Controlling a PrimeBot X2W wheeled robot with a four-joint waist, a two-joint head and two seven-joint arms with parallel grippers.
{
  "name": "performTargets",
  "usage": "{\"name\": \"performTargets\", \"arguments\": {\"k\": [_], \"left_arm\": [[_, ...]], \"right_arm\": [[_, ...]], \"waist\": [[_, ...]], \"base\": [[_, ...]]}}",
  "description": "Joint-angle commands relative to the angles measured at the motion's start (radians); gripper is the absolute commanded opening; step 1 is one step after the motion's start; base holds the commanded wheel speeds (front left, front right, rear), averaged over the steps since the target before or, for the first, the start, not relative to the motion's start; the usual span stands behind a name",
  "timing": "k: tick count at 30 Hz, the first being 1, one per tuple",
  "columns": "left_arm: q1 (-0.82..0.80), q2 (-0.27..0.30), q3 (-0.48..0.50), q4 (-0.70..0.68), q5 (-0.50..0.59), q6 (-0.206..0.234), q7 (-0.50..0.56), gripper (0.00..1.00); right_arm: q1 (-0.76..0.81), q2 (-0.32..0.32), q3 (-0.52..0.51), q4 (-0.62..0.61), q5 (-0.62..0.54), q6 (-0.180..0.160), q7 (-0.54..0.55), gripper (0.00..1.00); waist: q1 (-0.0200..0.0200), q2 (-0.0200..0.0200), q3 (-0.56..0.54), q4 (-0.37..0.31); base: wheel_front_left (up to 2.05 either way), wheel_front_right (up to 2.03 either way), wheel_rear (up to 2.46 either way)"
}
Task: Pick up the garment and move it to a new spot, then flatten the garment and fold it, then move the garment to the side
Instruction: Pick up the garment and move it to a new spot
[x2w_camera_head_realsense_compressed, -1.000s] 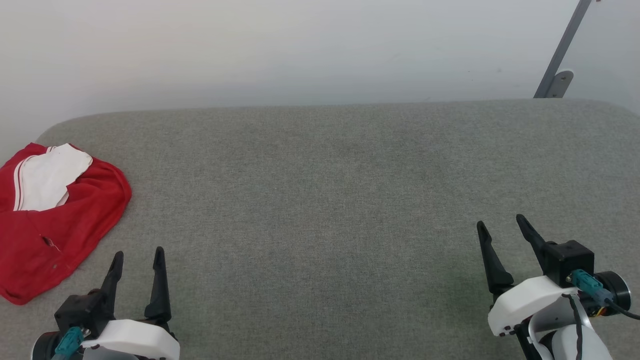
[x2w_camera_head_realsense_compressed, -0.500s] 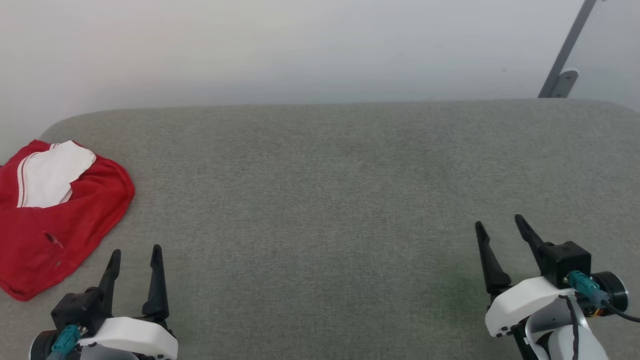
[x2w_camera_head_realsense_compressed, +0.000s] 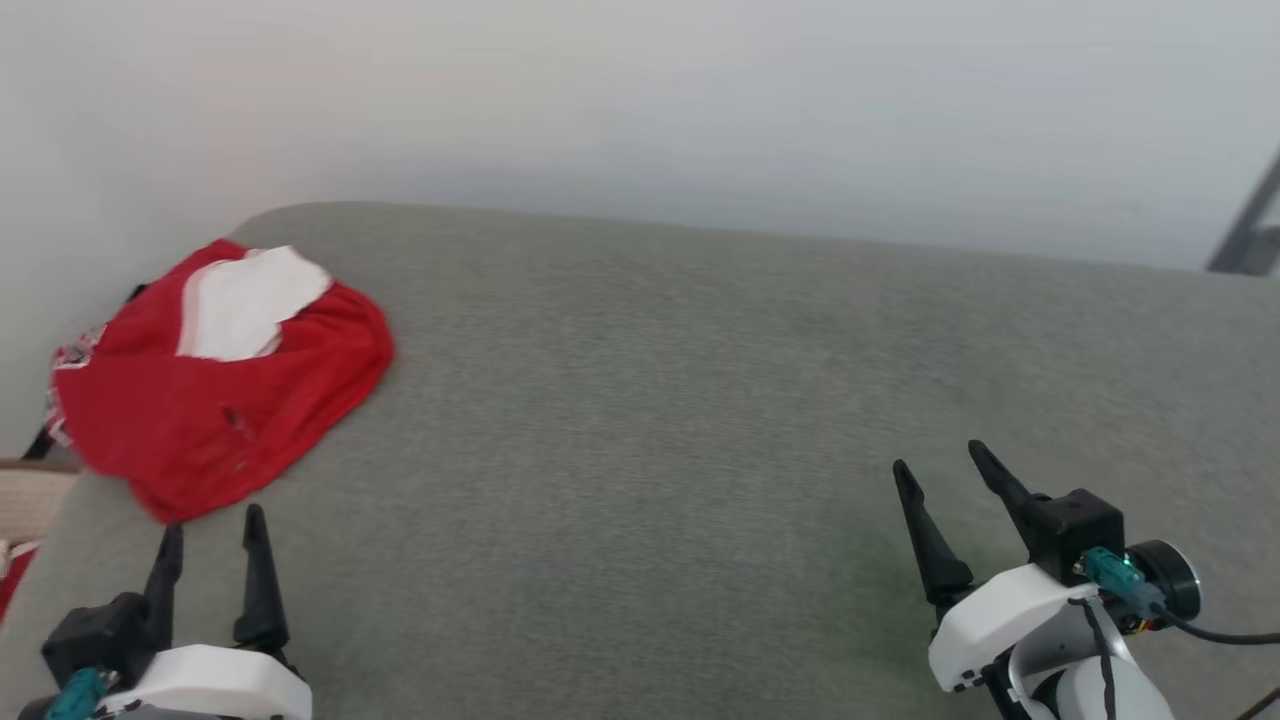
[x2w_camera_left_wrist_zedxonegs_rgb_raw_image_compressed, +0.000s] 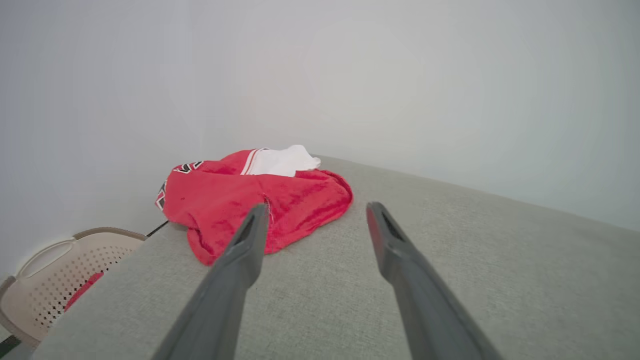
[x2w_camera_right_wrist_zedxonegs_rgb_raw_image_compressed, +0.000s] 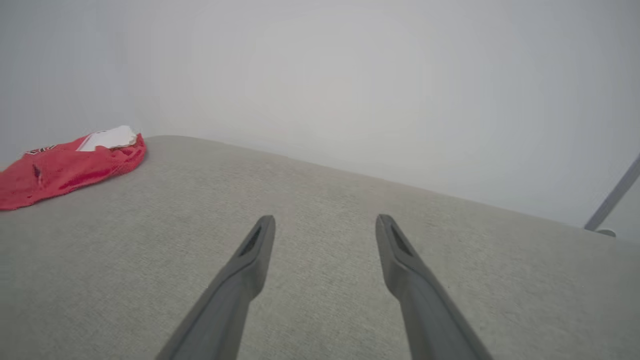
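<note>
The garment is a crumpled red heap with a white patch on top, lying at the far left corner of the grey padded table. In the left wrist view the garment shows black-and-white lettering at its left edge, which hangs over the table's side. My left gripper is open and empty, its tips just short of the heap's near edge; the same gripper points at the heap. My right gripper is open and empty over bare table at the right, far from the garment.
A beige perforated basket with something red inside stands below the table's left end. A white wall runs behind the table. A grey metal strut leans at the far right. Bare grey surface stretches between the two grippers.
The head camera has turned to the left, so the whole picture has shifted right and the table looks slanted. The garment lies as before. Both grippers stay open.
</note>
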Motion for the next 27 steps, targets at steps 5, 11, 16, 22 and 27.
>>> {"name": "performTargets", "arguments": {"k": [5, 11, 16, 22, 27], "left_arm": [[0.025, 0.012, 0.016, -0.019, -0.008, 0.02, 0.007, 1.0], [0.055, 0.015, 0.026, -0.055, -0.014, 0.04, 0.02, 1.0], [0.064, 0.014, 0.026, -0.073, -0.02, 0.049, 0.03, 1.0], [0.076, 0.012, 0.016, -0.086, -0.027, 0.052, 0.04, 1.0], [0.061, 0.008, 0.013, -0.082, -0.036, 0.053, 0.047, 1.0]], "right_arm": [[-0.004, -0.002, 0.025, 0.008, 0.014, 0.0, -0.001, 1.0], [-0.014, 0.002, 0.055, 0.019, 0.023, 0.0, -0.008, 1.0], [-0.02, 0.004, 0.072, 0.025, 0.03, 0.0, -0.01, 1.0], [-0.019, 0.004, 0.067, 0.027, 0.029, 0.0, -0.008, 1.0], [-0.014, 0.004, 0.057, 0.022, 0.022, 0.0, -0.007, 1.0]], "waist": [[0.0, 0.0, -0.024, 0.099], [0.0, 0.0, -0.033, 0.165], [0.0, 0.0, -0.035, 0.203], [0.0, 0.0, -0.038, 0.234], [0.0, 0.0, -0.033, 0.246]], "base": [[0.0, 0.0, 0.0], [0.0, 0.0, 0.0], [0.0, 0.0, 0.0], [0.0, 0.0, 0.0], [0.0, 0.0, 0.0]]}}
